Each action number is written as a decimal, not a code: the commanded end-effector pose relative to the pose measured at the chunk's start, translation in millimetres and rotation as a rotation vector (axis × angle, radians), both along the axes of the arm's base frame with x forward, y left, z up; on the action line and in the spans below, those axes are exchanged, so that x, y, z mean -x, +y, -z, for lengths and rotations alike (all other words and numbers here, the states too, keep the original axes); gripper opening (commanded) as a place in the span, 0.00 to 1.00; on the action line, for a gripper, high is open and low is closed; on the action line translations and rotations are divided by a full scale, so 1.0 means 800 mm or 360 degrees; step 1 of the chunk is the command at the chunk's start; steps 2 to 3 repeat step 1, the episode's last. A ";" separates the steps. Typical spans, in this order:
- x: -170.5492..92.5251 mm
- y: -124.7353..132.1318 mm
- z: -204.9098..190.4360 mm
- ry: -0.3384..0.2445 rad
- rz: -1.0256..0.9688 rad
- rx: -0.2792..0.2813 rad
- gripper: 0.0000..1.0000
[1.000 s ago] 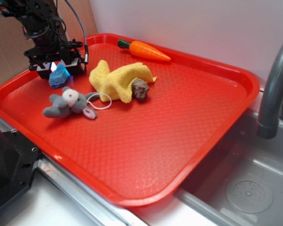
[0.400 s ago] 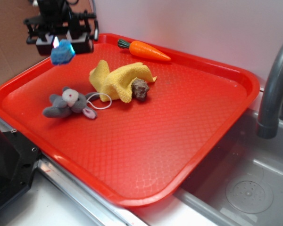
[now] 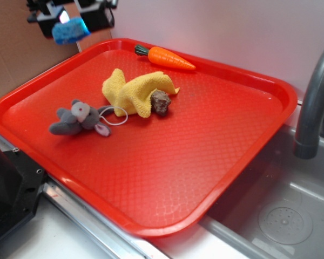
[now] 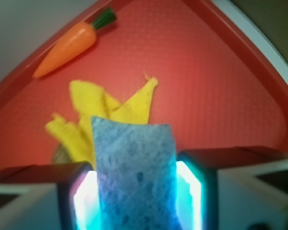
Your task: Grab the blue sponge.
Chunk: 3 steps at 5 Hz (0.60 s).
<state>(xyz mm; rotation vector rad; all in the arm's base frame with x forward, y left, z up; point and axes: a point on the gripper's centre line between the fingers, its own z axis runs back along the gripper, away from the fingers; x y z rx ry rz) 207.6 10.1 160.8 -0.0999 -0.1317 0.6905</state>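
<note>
The blue sponge [image 3: 70,31] hangs in the air above the tray's far left corner, clamped in my gripper [image 3: 71,21]. In the wrist view the sponge [image 4: 134,167] fills the gap between the two glowing pads [image 4: 84,199], and my gripper [image 4: 137,196] is shut on its sides. Its upper end sticks out past the fingertips. Most of the arm is cut off by the top edge of the exterior view.
On the red tray [image 3: 216,124] lie a yellow cloth [image 3: 132,91] with a brown lump [image 3: 161,101], a grey plush mouse [image 3: 78,118] and a toy carrot [image 3: 164,56]. A sink with a grey faucet [image 3: 313,108] is at the right.
My gripper has risen from the tray's left corner with the blue sponge in it, lifting it well clear of the tray. The other things stayed put.
</note>
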 end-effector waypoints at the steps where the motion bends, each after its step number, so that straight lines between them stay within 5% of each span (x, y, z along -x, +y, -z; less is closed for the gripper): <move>1: 0.025 -0.006 -0.062 -0.0142 0.0150 -0.0022 0.00; 3: 0.025 -0.006 -0.062 -0.0142 0.0150 -0.0022 0.00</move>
